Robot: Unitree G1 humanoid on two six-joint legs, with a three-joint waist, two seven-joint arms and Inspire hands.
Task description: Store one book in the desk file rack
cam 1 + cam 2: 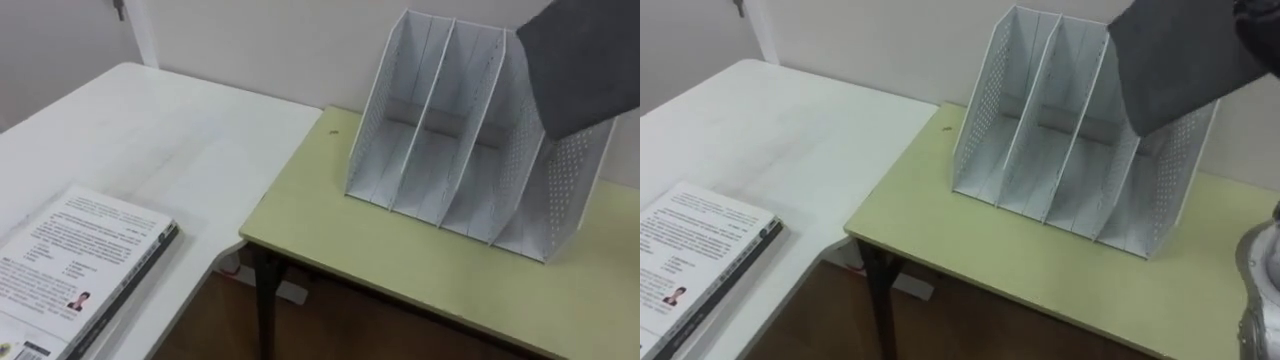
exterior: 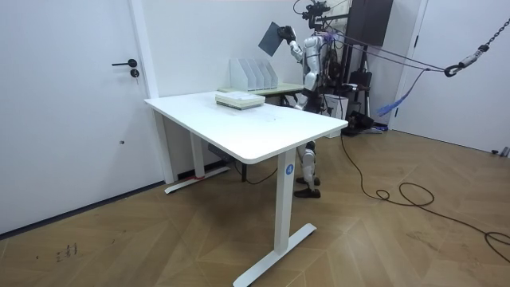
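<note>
Right eye view puts my right robot hand point(image 1: 1258, 25) at the top corner, with its fingers curled on the edge of the book point(image 1: 1180, 60). The dark, plain cover hangs tilted, below and left of the hand, over the rightmost slots of the file rack point(image 1: 985, 110). I fear that, with this tilt, a corner catches a divider and pushes the rack along the desk point(image 1: 970, 250).
</note>
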